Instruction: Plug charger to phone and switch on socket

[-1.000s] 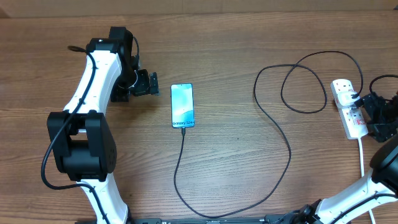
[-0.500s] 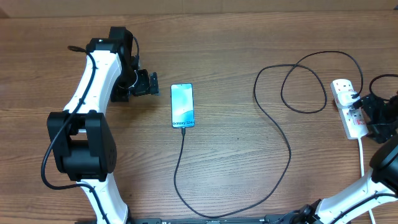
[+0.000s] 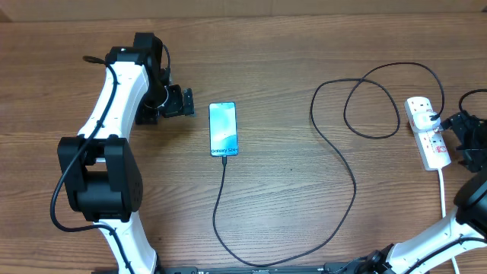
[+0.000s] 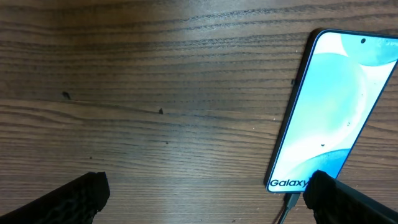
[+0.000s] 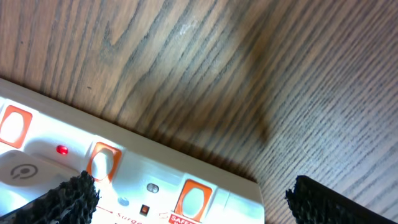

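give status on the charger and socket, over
Left gripper and right gripper open, empty. Charger tip at phone port, looks seated. Socket shows a red light. Nothing in the way.

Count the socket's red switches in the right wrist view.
3 switches on the socket: left edge, middle, near its end; more may lie out of frame.

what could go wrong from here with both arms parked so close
The left gripper is open right beside the phone; pulling away carelessly might nudge it and loosen the charger tip. The right gripper is open next to the socket, so it might bump a switch or snag the charger's loops.
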Action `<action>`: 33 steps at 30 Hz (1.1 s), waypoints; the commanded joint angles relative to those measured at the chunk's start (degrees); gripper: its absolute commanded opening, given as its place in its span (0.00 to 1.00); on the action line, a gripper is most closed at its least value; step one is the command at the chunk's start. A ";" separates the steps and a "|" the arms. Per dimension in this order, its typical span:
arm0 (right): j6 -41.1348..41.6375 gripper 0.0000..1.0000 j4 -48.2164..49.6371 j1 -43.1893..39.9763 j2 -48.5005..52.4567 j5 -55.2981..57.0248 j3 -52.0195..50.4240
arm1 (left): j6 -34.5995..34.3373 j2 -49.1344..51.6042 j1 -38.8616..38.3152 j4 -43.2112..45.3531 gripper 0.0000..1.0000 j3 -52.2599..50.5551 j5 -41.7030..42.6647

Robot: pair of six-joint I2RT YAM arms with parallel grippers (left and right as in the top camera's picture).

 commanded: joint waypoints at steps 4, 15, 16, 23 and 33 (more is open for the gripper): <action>-0.48 1.00 1.55 1.97 -0.70 0.33 -1.64 | -0.55 -0.87 -0.07 0.07 1.00 0.07 -0.39; -0.42 1.00 2.08 3.96 -0.70 3.98 -1.64 | -0.55 -0.87 -0.07 0.07 1.00 0.07 -0.39; -0.42 1.00 2.12 3.96 -0.70 3.98 -1.64 | -0.55 -0.87 -0.07 0.07 1.00 0.07 -0.39; -0.39 1.00 0.87 3.96 -0.70 3.28 -1.73 | -0.55 -0.87 -0.07 0.07 1.00 0.07 -0.39; 0.09 1.00 -4.61 3.96 -0.81 3.32 -1.92 | -0.57 -0.87 -0.07 0.07 1.00 0.07 -0.39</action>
